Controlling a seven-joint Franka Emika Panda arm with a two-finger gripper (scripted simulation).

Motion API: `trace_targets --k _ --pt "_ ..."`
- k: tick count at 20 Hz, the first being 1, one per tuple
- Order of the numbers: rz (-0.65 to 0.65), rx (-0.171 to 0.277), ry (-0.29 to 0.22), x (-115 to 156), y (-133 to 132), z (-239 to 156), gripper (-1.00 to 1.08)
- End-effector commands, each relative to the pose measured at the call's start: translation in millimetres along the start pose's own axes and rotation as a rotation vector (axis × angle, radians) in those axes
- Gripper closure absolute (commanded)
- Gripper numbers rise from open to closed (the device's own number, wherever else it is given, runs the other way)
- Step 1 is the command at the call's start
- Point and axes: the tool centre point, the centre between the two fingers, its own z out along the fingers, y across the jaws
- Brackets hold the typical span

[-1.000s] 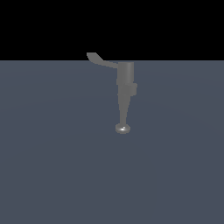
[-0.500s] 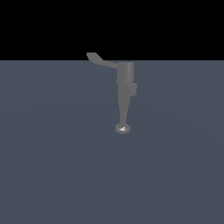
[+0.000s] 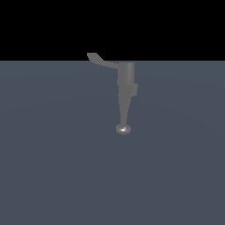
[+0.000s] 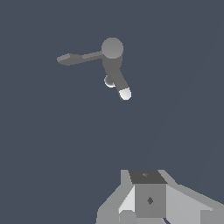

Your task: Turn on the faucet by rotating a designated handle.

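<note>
The faucet (image 3: 125,88) is a matte grey fixture: a thick cylinder with a collar, tapering to a thin stem with a shiny rounded knob (image 3: 124,129). The handle (image 3: 100,60), a thin curved lever with a flat paddle tip, branches from the thick end toward the exterior view's left. The wrist view shows the faucet (image 4: 113,59) from its thick end, with the handle (image 4: 76,57) pointing sideways. My gripper (image 4: 146,176) shows only in the wrist view, well away from the faucet. Its fingers look closed together with no gap and hold nothing.
A flat dark grey-blue floor (image 3: 52,167) spreads all around the faucet. Above its far edge the background is black. No other objects show.
</note>
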Motion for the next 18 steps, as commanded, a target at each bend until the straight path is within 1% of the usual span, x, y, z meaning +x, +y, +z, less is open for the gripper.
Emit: trace_targets --k 1,18 --pt "0.06 -0.006 0.001 11.6 -5.7 4.2 1.08" --pt "0.455 -0.029 0.01 86.8 -46.5 45.3 1.08"
